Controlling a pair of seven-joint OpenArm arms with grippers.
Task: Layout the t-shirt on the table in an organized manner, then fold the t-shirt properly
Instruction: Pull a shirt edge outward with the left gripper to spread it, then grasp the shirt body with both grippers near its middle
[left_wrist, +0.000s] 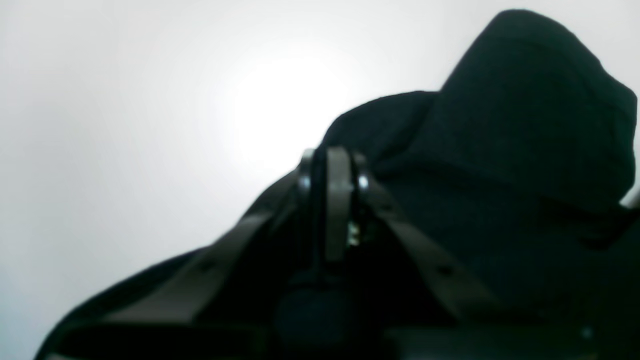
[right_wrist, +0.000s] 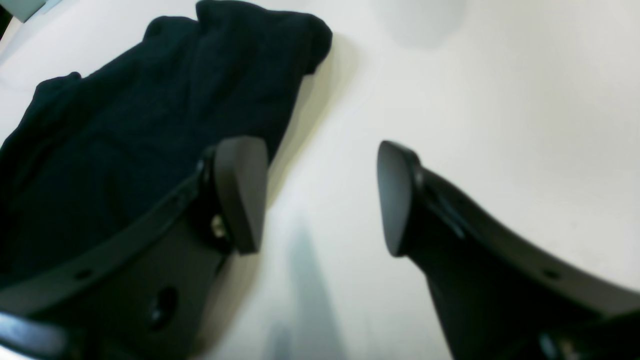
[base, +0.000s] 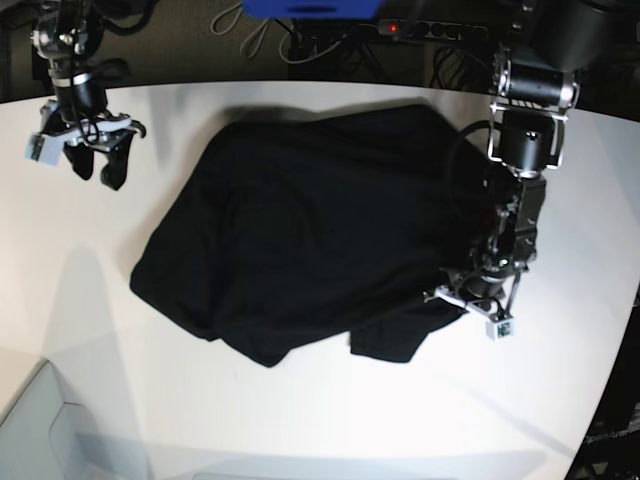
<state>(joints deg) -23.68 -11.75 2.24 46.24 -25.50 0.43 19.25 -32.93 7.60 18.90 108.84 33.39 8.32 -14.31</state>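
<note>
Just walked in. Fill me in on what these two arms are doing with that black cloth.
A two-armed robot is working on a black t-shirt that lies crumpled and unevenly spread on the white table, not yet laid flat or folded. The left gripper is down at the shirt's edge with its fingers shut, apparently pinching the fabric. The right gripper hangs open above bare table beside the shirt, holding nothing.

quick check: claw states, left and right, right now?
Left claw: closed, pinching the t-shirt at its edge.
Right claw: open, holding nothing, above the table beside the shirt.
</note>
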